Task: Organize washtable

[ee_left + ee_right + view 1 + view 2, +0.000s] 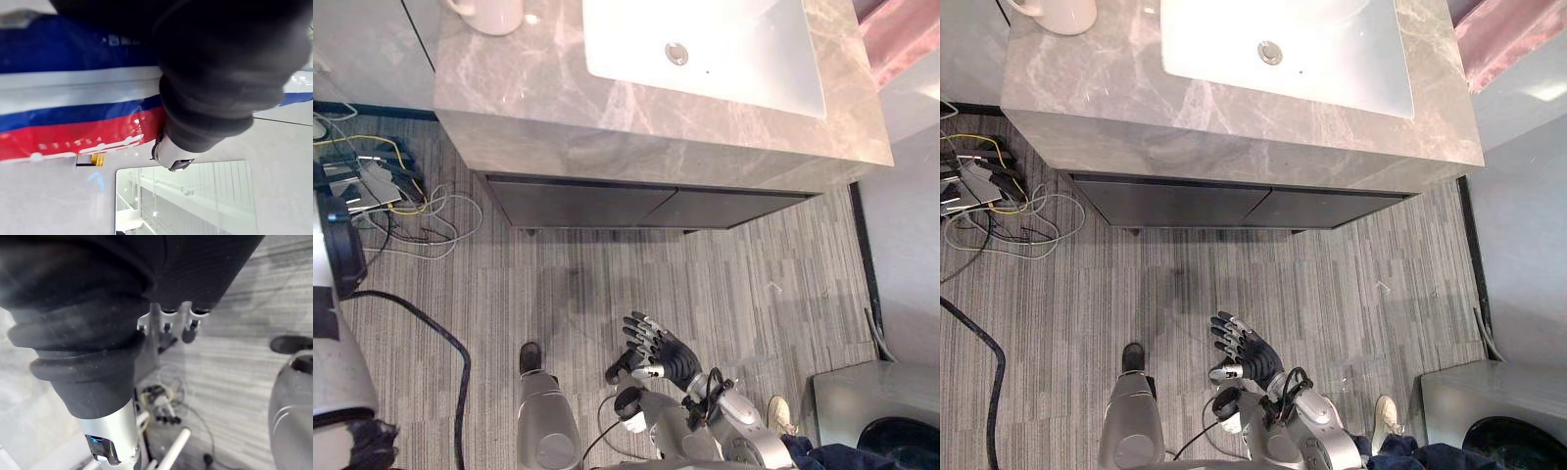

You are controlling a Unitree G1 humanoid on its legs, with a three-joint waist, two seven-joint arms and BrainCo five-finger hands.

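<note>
The grey marble washtable (pixel 607 108) stands ahead of me with a white sink basin (pixel 734 59) set in its top and a metal drain (pixel 676 53) in the middle. A white cup (pixel 491 14) rests on the counter's far left corner. My right hand (pixel 658 354) hangs low over the striped floor, well short of the table, its fingers (pixel 171 325) relaxed and holding nothing. In the left wrist view, my left hand's dark cover (pixel 220 73) shows against a wall.
Dark cabinet fronts (pixel 636 206) sit under the counter. A tangle of cables and a power strip (pixel 386 191) lies on the floor at the left. A grey box (pixel 871 406) stands at the lower right, with a pale shoe (pixel 779 413) beside it.
</note>
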